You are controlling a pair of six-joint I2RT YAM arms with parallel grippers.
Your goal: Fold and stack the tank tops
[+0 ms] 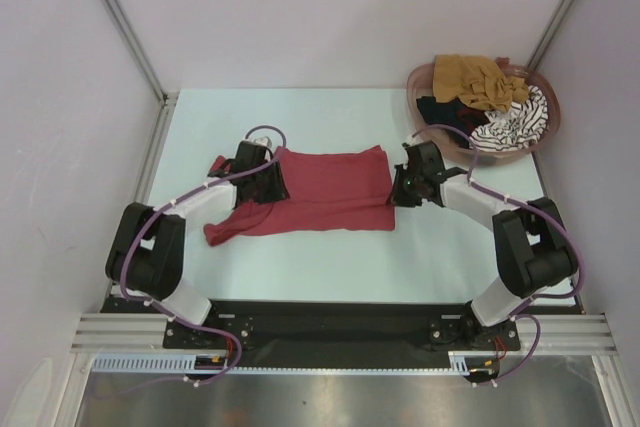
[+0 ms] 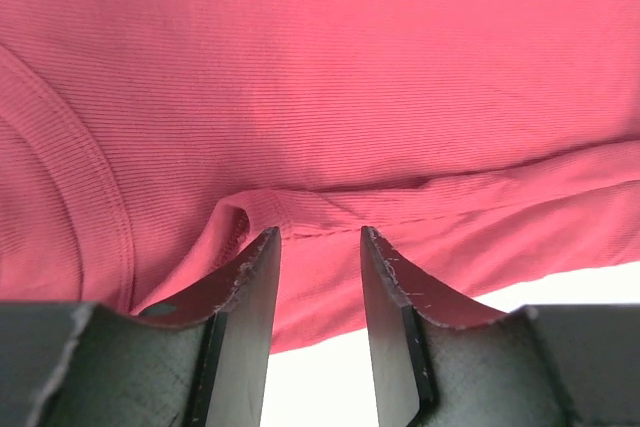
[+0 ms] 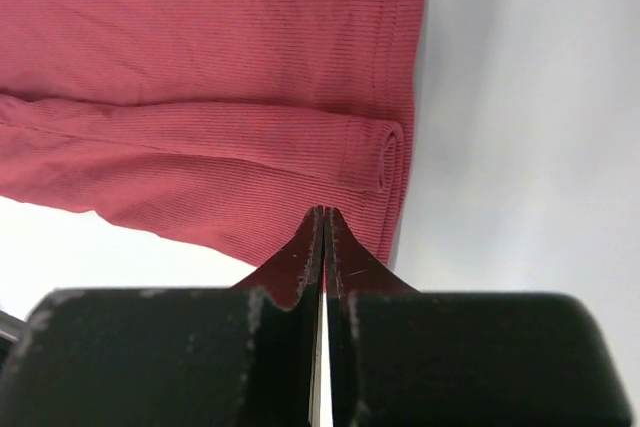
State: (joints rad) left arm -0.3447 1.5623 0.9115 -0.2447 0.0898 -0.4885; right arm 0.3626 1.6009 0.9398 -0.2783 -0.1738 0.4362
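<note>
A dark red tank top (image 1: 330, 192) lies spread flat mid-table, with a strap end trailing at its left. My left gripper (image 1: 268, 182) is over its left part. In the left wrist view its fingers (image 2: 318, 232) stand apart astride a raised fold of the red cloth (image 2: 350, 77). My right gripper (image 1: 400, 185) is at the garment's right edge. In the right wrist view its jaws (image 3: 324, 210) are pressed together on the red cloth (image 3: 200, 47) near the hem corner. A mustard-brown top (image 1: 475, 77), a striped one (image 1: 515, 127) and a black one (image 1: 440, 110) lie in the basket.
The pinkish-brown oval basket (image 1: 417, 82) stands at the back right, just behind my right gripper. Metal frame posts rise at the table's back corners, and a rail runs along the left edge (image 1: 150, 162). Pale bare table (image 1: 330, 267) lies between the garment and the arm bases.
</note>
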